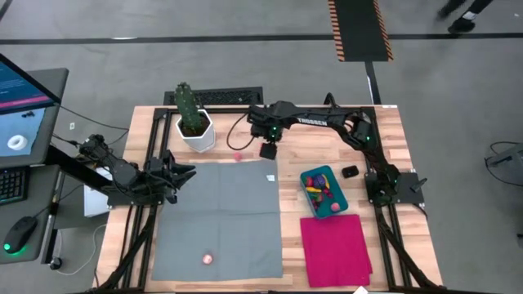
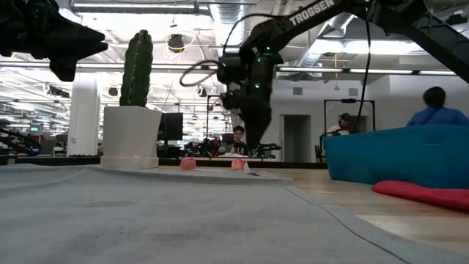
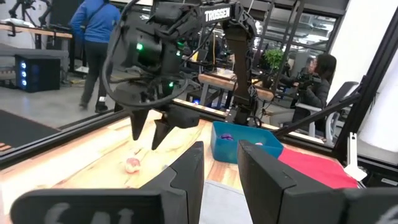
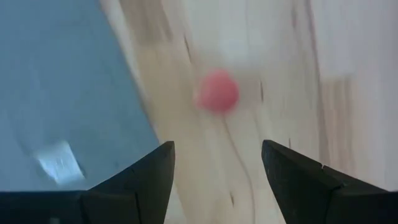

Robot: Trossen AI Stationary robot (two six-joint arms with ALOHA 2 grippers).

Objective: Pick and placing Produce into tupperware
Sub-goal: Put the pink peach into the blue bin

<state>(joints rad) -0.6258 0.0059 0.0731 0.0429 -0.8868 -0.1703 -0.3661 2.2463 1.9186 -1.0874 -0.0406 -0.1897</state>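
From above, the small teal rectangular plastic tub [image 1: 324, 191] already holds several small toy fruits and vegetables in red, pink, yellow and purple, so much of the sorting looks done. Three pieces remain outside it: a small pink toy fruit on the bare wood [image 1: 238, 155], just beside the right gripper [image 1: 268, 150] on the side away from the tub, one more under that gripper, and another pink piece [image 1: 207, 260] low on the grey cloth [image 1: 216, 219], well apart from both claws. The left gripper [image 1: 186, 171] waits at the cloth's edge, far from the tub.

At table height, two pink pieces [image 2: 188, 163] [image 2: 237, 164] sit along the far edge of the cloth, with the right gripper [image 2: 253, 121] hanging above and just beside the nearer-to-it one; the teal tub [image 2: 396, 154] stands off to its other side.

The left wrist view shows the left claw [image 3: 219, 168] with its fingers part-way apart and nothing between them, and beyond it the right claw [image 3: 149, 132] spread above the pink fruit [image 3: 132, 164].

The right wrist view looks down past spread, empty fingers [image 4: 149, 180] at the pink fruit [image 4: 218, 91] ahead of them on the wood. The grasp is not yet made; I judge three pickups are left.
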